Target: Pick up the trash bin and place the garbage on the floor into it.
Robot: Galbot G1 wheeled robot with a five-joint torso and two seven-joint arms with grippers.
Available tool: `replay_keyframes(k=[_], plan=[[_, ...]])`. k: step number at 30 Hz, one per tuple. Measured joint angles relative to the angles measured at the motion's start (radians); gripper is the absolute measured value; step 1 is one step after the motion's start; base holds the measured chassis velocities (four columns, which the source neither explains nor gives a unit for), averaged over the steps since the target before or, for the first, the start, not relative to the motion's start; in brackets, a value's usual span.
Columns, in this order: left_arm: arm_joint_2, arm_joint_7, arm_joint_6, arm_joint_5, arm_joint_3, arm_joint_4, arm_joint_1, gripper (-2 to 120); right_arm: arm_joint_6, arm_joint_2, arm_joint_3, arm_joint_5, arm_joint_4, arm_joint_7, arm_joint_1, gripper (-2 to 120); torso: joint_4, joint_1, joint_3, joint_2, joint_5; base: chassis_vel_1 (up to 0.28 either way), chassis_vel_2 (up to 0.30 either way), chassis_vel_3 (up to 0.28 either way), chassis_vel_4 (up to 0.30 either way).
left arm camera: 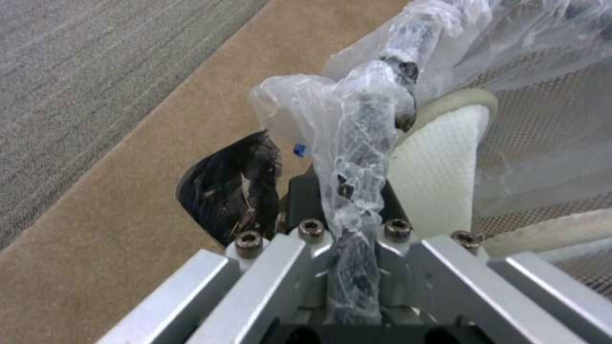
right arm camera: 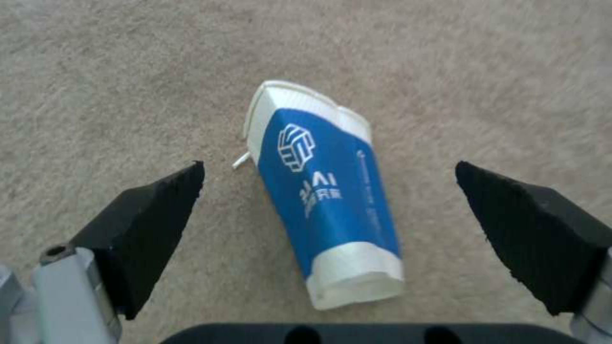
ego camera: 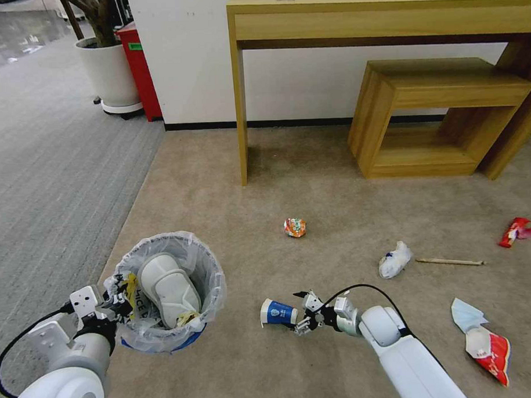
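Fingers of the right gripper (ego camera: pixel 300 314) are standing wide apart at lower centre of the head view, flanking the base end of a blue paper cup (ego camera: pixel 278 312) that is lying on its side on the beige carpet (ego camera: pixel 335 191). From the right wrist camera the cup (right arm camera: pixel 325 196) is sitting between the two black pads (right arm camera: pixel 153 229), touching neither.

At lower left, the left gripper (ego camera: pixel 115 303) is clamping the liner-wrapped rim of the trash bin (ego camera: pixel 167 289); the left wrist view shows crinkled clear plastic (left arm camera: pixel 357 143) pinched between its closed jaws. A white slipper (ego camera: pixel 169 288) is resting inside the bin.

Farther out on the carpet are lying a crumpled orange wrapper (ego camera: pixel 295 227) at centre, a white tissue (ego camera: pixel 395 259) and wooden stick (ego camera: pixel 449 261) right of centre, a red wrapper (ego camera: pixel 515 231) at the right edge, and a mask (ego camera: pixel 467 315) touching a red carton (ego camera: pixel 490 351) at lower right.
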Motion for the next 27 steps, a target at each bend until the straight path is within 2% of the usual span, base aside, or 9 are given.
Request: replay_keyframes(k=[7, 14, 15, 17, 19, 22, 23, 25, 27], plan=[[-0.004, 0.0, -0.001, 0.011, 0.008, 0.002, -0.001, 1, 0.008, 0.039, 0.005, -0.039, -0.074, -0.002, 0.022, 94, 0.0, 0.0, 0.0, 0.0, -0.0001, 0.0, 0.0, 0.0, 0.0], [-0.004, 0.0, -0.001, 0.011, 0.009, 0.007, -0.005, 1, 0.018, 0.058, 0.004, -0.081, -0.119, 0.041, 0.037, 65, 0.0, 0.0, 0.0, 0.0, -0.0001, 0.0, 0.0, 0.0, 0.0], [-0.004, 0.0, -0.001, 0.011, 0.009, 0.007, -0.005, 1, 0.018, 0.058, 0.004, -0.081, -0.119, 0.041, 0.037, 65, 0.0, 0.0, 0.0, 0.0, -0.0001, 0.0, 0.0, 0.0, 0.0], [-0.005, 0.0, -0.001, 0.011, 0.01, 0.009, -0.006, 1, 0.021, 0.062, 0.005, -0.093, -0.133, 0.049, 0.043, 54, 0.0, 0.0, 0.0, 0.0, -0.0001, 0.0, 0.0, 0.0, 0.0], [-0.005, 0.0, -0.001, 0.011, 0.01, 0.01, -0.006, 1, 0.021, 0.064, 0.005, -0.096, -0.138, 0.052, 0.045, 51, 0.0, 0.0, 0.0, 0.0, -0.0001, 0.0, 0.0, 0.0, 0.0], [-0.005, 0.0, -0.001, 0.011, 0.01, 0.012, -0.007, 1, 0.022, 0.067, 0.01, -0.11, -0.153, 0.054, 0.051, 36, 0.0, 0.0, 0.0, 0.0, -0.0001, 0.0, 0.0, 0.0, 0.0], [-0.005, 0.0, -0.001, 0.011, 0.01, 0.012, -0.007, 1, 0.022, 0.067, 0.01, -0.11, -0.153, 0.054, 0.051, 36, 0.0, 0.0, 0.0, 0.0, -0.0001, 0.0, 0.0, 0.0, 0.0], [-0.004, 0.0, -0.002, 0.011, 0.01, 0.012, -0.007, 1, 0.027, 0.067, 0.016, -0.129, -0.165, 0.054, 0.055, 25, 0.0001, 0.0, 0.0, 0.0, 0.0, 0.0, 0.0, 0.0, 0.0], [-0.004, 0.001, -0.002, 0.011, 0.01, 0.012, -0.008, 1, 0.029, 0.067, 0.018, -0.132, -0.17, 0.054, 0.056, 22, 0.0001, 0.0, 0.0, 0.0, 0.0001, 0.0, 0.0, 0.0, 0.0]])
